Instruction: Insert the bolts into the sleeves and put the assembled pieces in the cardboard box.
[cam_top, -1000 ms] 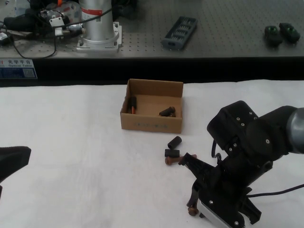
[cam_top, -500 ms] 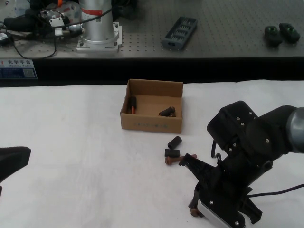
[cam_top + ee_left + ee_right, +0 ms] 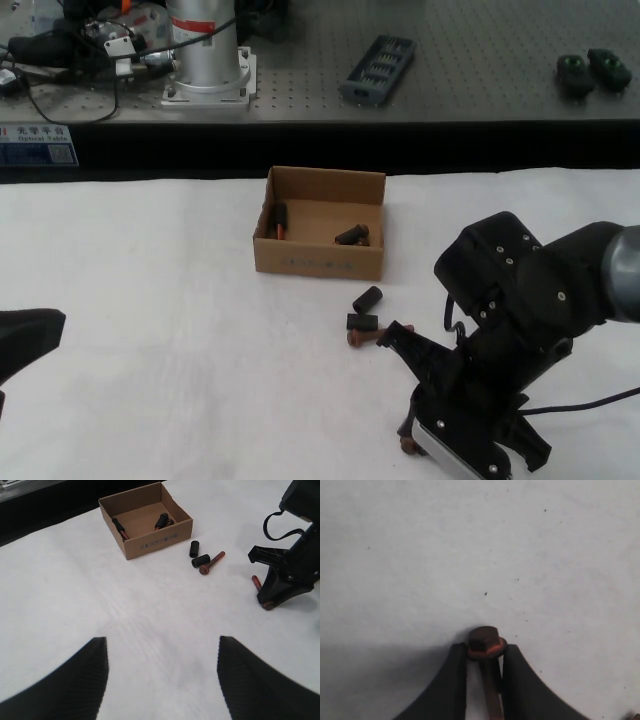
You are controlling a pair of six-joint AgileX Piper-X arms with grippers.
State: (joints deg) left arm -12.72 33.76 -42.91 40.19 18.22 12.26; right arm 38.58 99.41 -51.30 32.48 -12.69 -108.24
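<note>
My right gripper (image 3: 485,662) is shut on a copper bolt (image 3: 485,642), its hex head poking out past the fingertips just above the white cloth. The high view places this gripper (image 3: 409,432) and its bolt (image 3: 407,442) at the front right of the bench. Two black sleeves (image 3: 368,298) (image 3: 362,322) lie in front of the cardboard box (image 3: 320,264), with a second bolt (image 3: 376,336) beside the nearer sleeve. The box holds two assembled pieces (image 3: 280,220) (image 3: 352,236). My left gripper (image 3: 161,642) stands open over bare cloth at the front left, far from the box (image 3: 155,543).
A white cloth (image 3: 160,300) covers the bench. Behind it, a perforated metal table carries a metal column (image 3: 205,50), a black tray (image 3: 378,66) and cables. The left arm (image 3: 25,340) sits at the bench's left edge.
The right gripper with the bolt has shifted very slightly. Nothing else has moved.
</note>
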